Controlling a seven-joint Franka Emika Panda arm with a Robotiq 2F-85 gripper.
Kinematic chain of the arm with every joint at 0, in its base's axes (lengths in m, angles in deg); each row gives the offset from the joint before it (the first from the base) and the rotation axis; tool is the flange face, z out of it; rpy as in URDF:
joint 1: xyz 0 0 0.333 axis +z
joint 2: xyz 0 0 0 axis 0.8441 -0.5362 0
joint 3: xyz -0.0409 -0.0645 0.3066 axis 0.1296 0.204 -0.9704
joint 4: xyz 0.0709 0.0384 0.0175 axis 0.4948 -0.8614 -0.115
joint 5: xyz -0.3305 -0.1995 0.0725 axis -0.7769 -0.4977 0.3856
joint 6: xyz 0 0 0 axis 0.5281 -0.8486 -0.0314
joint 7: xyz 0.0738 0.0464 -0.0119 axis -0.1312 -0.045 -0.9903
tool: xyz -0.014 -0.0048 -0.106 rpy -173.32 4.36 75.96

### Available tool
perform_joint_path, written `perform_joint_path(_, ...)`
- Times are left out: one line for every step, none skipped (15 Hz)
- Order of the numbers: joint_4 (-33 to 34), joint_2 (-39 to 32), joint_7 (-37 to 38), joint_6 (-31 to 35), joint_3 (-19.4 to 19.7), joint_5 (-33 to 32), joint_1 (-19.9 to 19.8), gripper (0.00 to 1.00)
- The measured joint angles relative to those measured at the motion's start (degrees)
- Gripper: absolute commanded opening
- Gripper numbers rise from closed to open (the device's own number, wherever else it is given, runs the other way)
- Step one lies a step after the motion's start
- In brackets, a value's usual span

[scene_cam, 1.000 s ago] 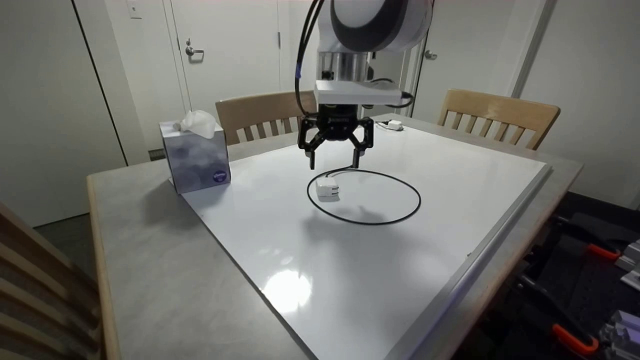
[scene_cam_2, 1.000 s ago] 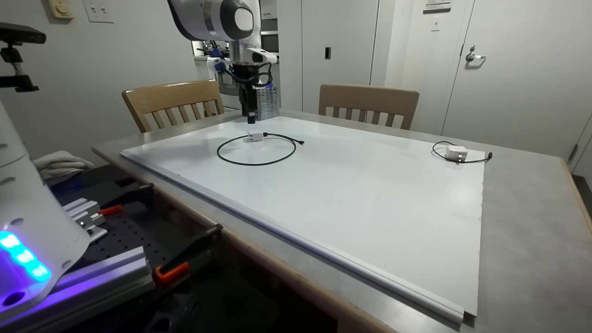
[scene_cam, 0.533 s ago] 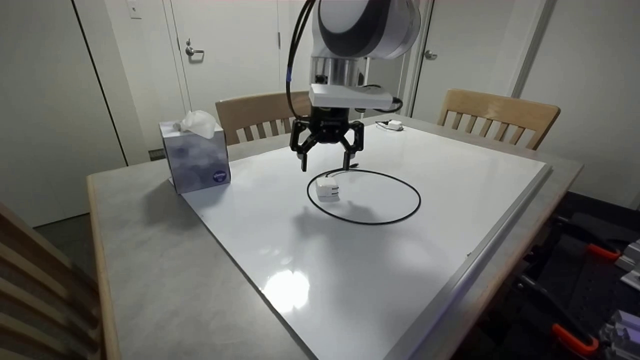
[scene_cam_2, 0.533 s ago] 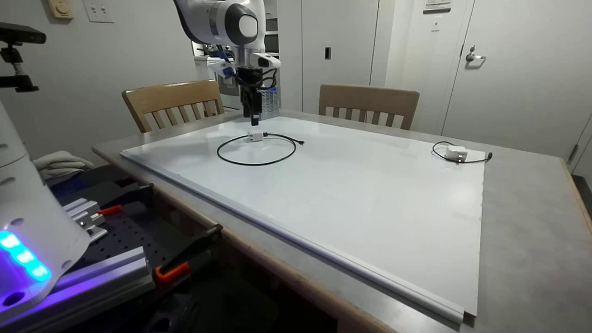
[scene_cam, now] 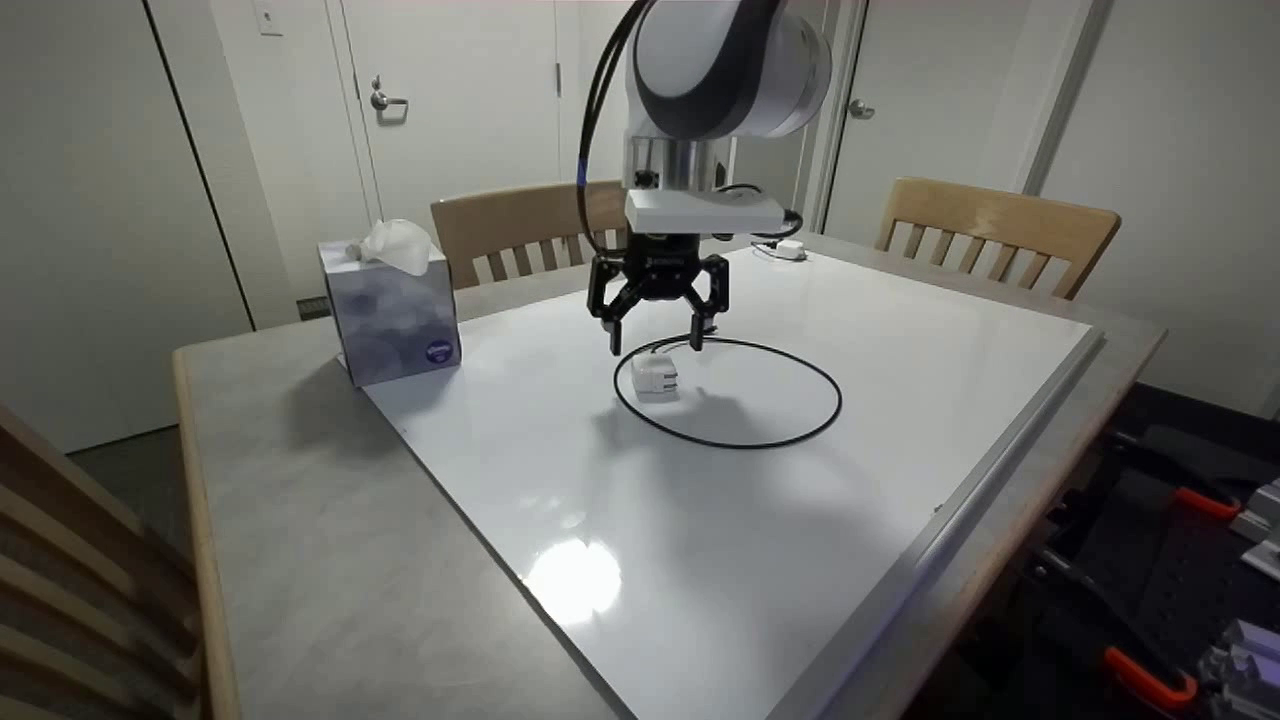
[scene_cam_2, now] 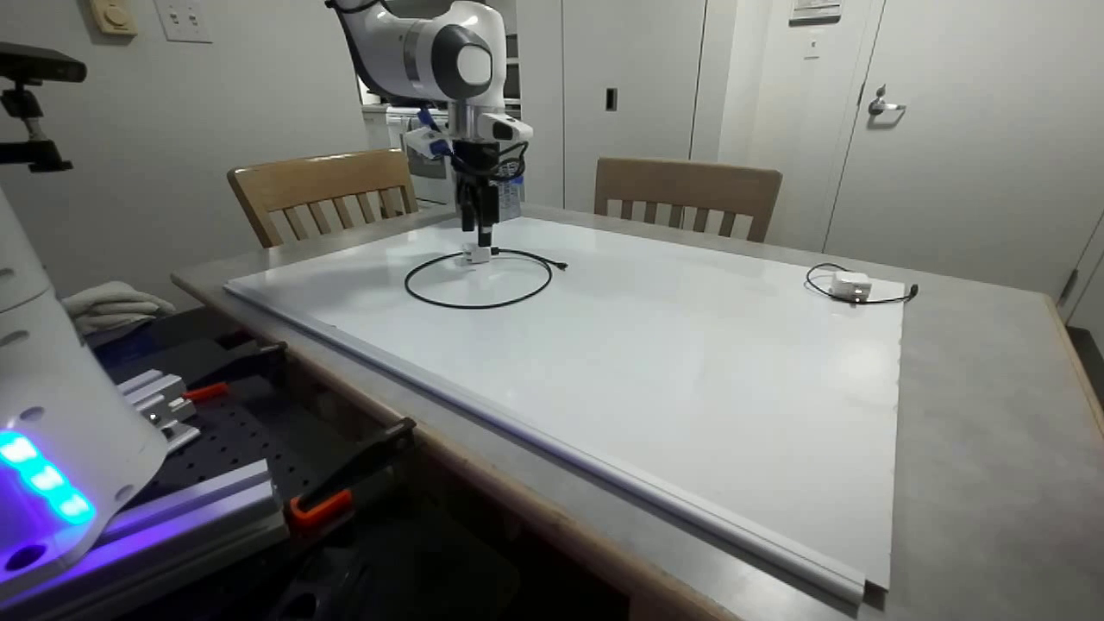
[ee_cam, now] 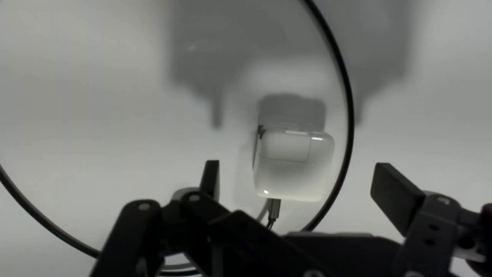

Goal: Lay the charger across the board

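One black two-fingered gripper [scene_cam: 656, 342] hangs, jaws wide apart, above a small white plastic charger [ee_cam: 294, 165] with a looped thin black cable [ee_cam: 350, 115], lying on a large glossy white rectangular board [scene_cam_2: 690, 371]; a blue-violet cardboard tissue box [scene_cam: 395, 325] stands at one corner.

The gripper [scene_cam_2: 477, 236] points down right by the charger [scene_cam_2: 479, 256]; they don't touch. The charger's black cable [scene_cam_2: 474, 307] lies looped on the glossy white board [scene_cam_2: 673, 371]. Near the board's corner sits a second corded plug [scene_cam_2: 850, 285], with two wooden chairs [scene_cam_2: 687, 183] beyond.
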Motion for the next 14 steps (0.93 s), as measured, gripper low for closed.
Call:
perform_joint_path(0.07,-0.37,-0.01,0.0,0.01,0.03,0.0,1.0)
perform_joint_path(0.09,-0.67,-0.03,0.0,0.01,0.04,0.0,1.0)
perform_joint_path(0.1,-0.86,-0.03,0.0,0.01,0.06,0.0,1.0)
perform_joint_path(0.1,-0.97,-0.03,0.0,0.01,0.12,0.0,1.0)
perform_joint_path(0.1,-1.03,-0.03,0.0,0.02,0.19,0.0,0.96)
perform_joint_path(0.1,-1.06,-0.03,0.0,0.04,0.29,0.0,0.93)
perform_joint_path(0.1,-1.06,-0.03,0.0,0.09,0.38,0.0,0.88)
perform_joint_path(0.1,-1.06,-0.03,0.0,0.17,0.51,-0.01,0.86)
perform_joint_path(0.1,-1.06,-0.03,0.0,0.23,0.63,-0.03,0.77)
perform_joint_path(0.1,-1.06,-0.04,0.0,0.28,0.83,-0.04,0.82)
perform_joint_path(0.1,-1.06,-0.07,0.0,0.29,1.09,-0.07,0.8)
perform_joint_path(0.1,-1.07,-0.11,0.0,0.29,1.3,-0.09,0.81)
perform_joint_path(0.1,-1.09,-0.14,0.0,0.29,1.51,-0.11,0.81)
perform_joint_path(0.1,-1.15,-0.18,0.0,0.29,1.83,-0.14,0.81)
